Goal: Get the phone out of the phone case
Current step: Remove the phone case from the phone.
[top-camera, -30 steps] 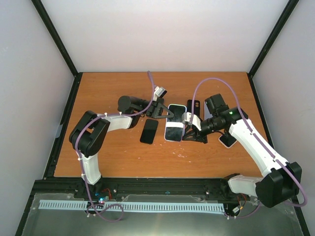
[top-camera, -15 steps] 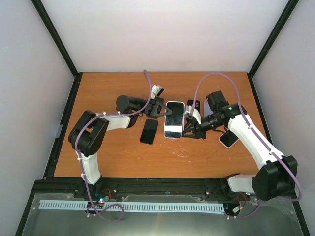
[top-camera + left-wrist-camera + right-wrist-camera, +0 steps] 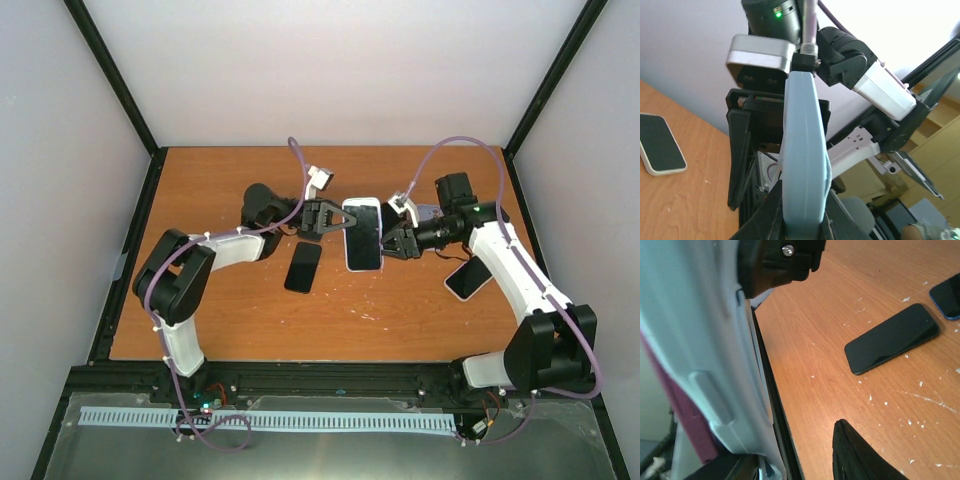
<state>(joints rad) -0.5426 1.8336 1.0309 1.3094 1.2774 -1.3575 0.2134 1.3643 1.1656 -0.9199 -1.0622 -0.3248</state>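
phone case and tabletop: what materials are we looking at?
The phone case: pale blue, matte, looks like soft silicone or TPU; rounded edges, moulded button bump, no glare. The tabletop: orange-brown wood grain, probably laminate or veneer; smooth, with white scuffs and specks.

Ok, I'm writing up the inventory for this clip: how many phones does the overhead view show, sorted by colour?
Light-blue-cased phone, held up: 1
Black phones, on the table: 2
White-edged phone, on the table: 1
Lilac-blue phone, by the right gripper: 1
Total: 5. The right wrist view also shows a blue corner, maybe one of these.
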